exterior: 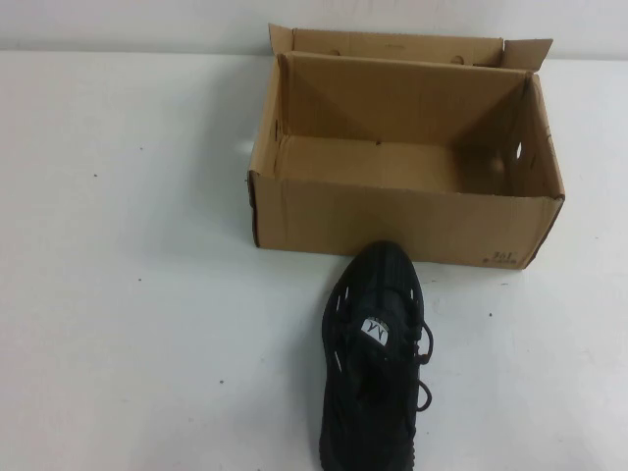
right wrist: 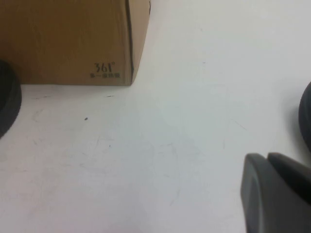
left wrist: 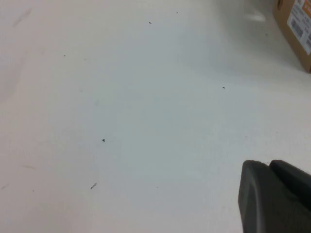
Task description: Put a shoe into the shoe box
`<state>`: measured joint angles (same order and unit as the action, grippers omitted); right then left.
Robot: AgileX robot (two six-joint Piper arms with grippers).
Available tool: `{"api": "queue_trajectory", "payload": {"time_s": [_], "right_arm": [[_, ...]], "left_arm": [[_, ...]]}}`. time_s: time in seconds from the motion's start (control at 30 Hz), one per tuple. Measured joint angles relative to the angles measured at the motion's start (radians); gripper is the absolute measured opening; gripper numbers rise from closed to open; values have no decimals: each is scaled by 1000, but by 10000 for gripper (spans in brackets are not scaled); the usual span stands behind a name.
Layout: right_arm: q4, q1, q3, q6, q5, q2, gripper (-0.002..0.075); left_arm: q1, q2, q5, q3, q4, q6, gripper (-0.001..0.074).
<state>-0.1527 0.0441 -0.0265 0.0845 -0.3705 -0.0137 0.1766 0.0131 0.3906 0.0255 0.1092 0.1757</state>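
On the white table (exterior: 128, 294), the black shoe (exterior: 378, 353) lies toe touching the open shoe box's (exterior: 392, 221) near wall, box empty beyond it against the pale wall. Left gripper (left wrist: 274, 199) hovers over bare tabletop, box corner far off; right gripper (right wrist: 277, 194) sits well short of the box's printed corner. Both pincers are shut.

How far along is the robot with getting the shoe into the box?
Nothing looks done yet. The shoe lies on the table, toe at the front wall of the shoe box, which stands open and empty. Nothing is in hand: the left hand and right hand hang over bare table, holding nothing. Grasping, lifting and placing the shoe are all left.
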Motion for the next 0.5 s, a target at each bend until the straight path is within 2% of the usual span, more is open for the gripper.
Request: {"api": "queue_trajectory", "payload": {"time_s": [0.5], "right_arm": [[0, 0, 0, 0, 0, 0, -17]], "left_arm": [[0, 0, -45, 0, 16, -8, -2]]}}
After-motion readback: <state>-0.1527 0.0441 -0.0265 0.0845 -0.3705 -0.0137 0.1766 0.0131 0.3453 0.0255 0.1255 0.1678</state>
